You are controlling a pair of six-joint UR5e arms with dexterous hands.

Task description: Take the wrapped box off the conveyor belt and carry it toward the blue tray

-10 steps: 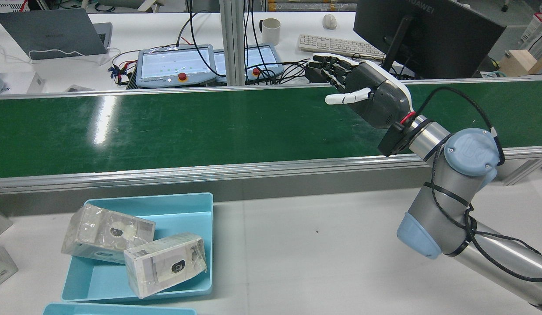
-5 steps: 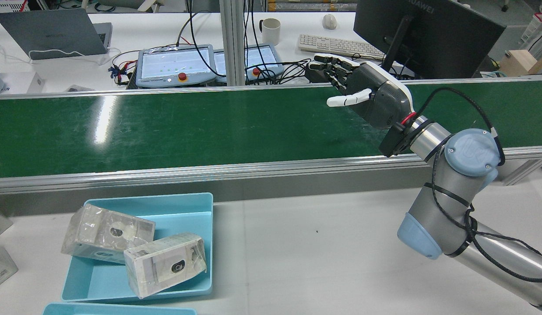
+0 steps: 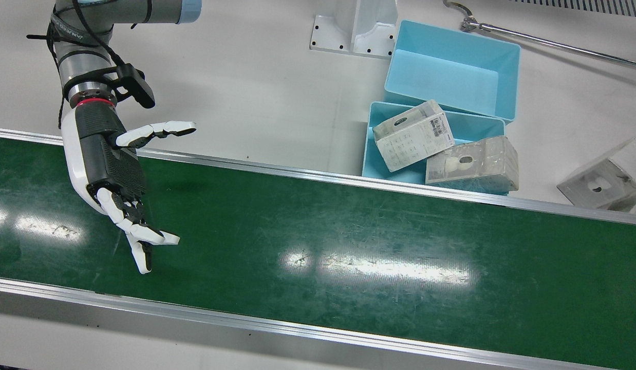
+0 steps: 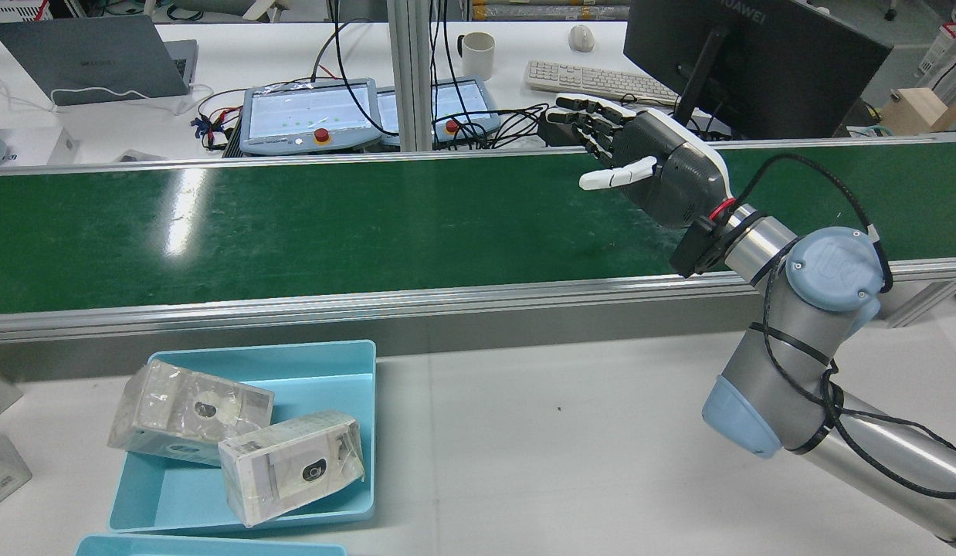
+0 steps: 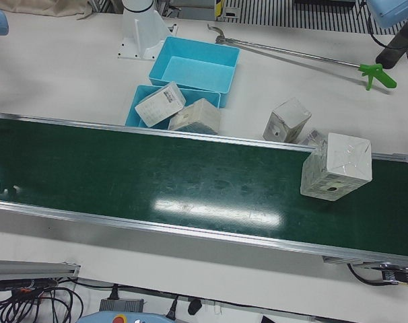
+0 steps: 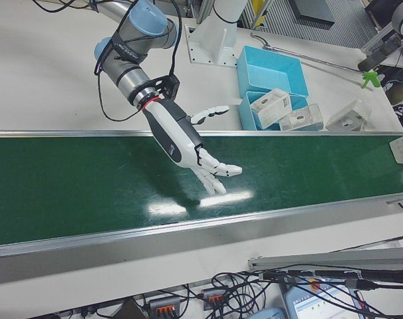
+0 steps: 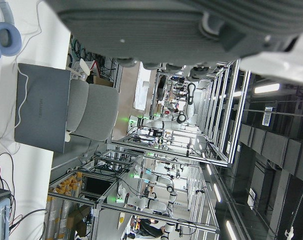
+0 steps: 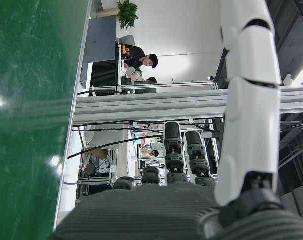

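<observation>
On the table, the blue tray (image 4: pixel 354 432) holds two wrapped packs. Beyond it, the right hand (image 4: pixel 648 162) hovers above the conveyor belt (image 4: pixel 331 224), fingers spread wide, holding nothing. The wrapped box (image 5: pixel 336 166) rides the belt's far-left end.

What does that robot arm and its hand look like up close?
The right arm is silver metal tubing with pale blue joint caps and black cable tied along it. A red ring sits at the wrist. The right hand has a dark grey ribbed palm, white edging, and white-and-black jointed fingers.
</observation>
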